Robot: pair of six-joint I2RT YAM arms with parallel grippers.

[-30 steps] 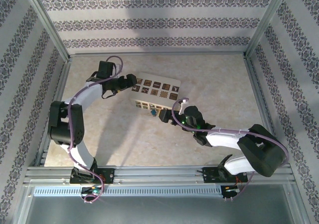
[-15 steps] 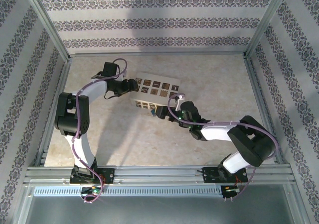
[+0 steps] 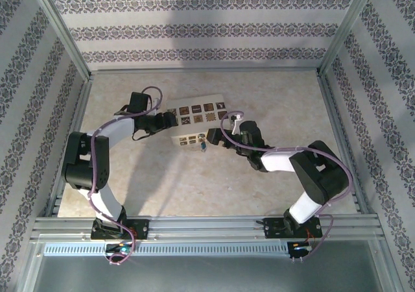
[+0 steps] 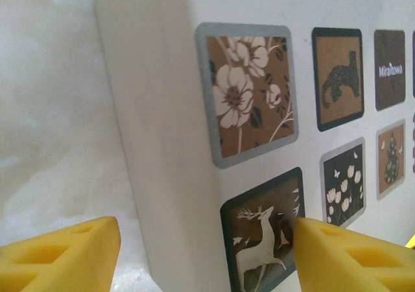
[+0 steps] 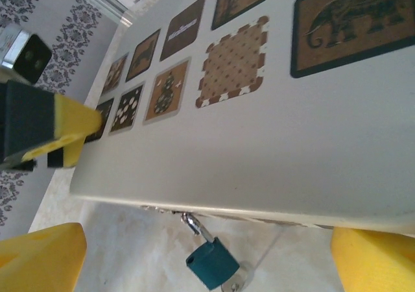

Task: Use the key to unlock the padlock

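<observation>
Spread wide, my right gripper [image 3: 215,139] faces the small teal padlock [image 5: 212,262], which hangs shackle-up off the front edge of the white picture-printed cardboard box [image 5: 272,143], dead ahead between my fingertips. My left gripper [image 4: 204,256], also spread, straddles the box's corner.

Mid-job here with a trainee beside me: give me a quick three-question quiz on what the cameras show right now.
1. True or false: the padlock lies on top of the box lid.
2. The padlock's body is: A red, B teal, C brass.
3. Which is nearer the padlock: the left tool or the right tool?
Key: 1 false, it hangs from the box's edge; 2 B; 3 the right tool.
</observation>
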